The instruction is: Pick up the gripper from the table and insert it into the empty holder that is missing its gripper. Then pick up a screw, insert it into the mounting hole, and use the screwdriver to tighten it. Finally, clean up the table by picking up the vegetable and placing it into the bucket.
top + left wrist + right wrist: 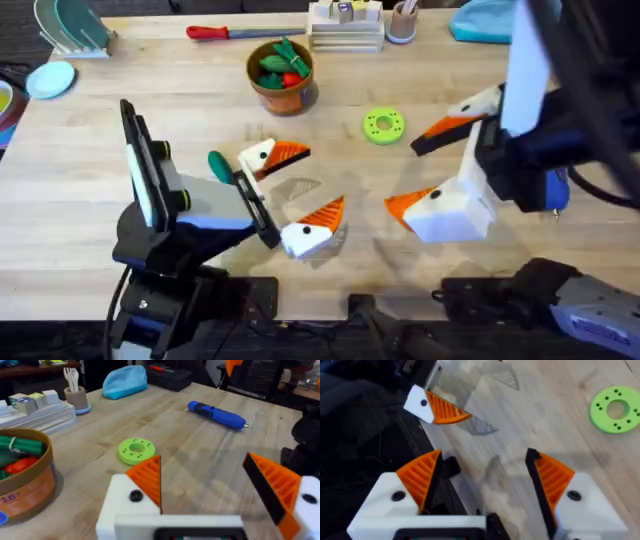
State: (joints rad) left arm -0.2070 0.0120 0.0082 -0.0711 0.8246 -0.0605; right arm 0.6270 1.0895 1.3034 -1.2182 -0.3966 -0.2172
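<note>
The left end effector (295, 195) hangs spread wide and empty above the desk (90, 200), with the vegetable (218, 163) just behind one finger, probably light, rigid and slippery-smooth, so best pinched across its narrow middle.

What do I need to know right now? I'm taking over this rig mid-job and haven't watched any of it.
Left hand: open and empty, low over the front middle of the table.
Right hand: open and empty, facing the left one.
The vegetable lies on the table beside the left arm. It is not in the bucket, which stands farther back with green and red toy pieces inside.
The screwdriver lies on the table on the right side, held by neither hand.
Done: I cannot tell whether the insert and screw steps are finished, so check them.
Left: at least moving the vegetable into the bucket.
</note>
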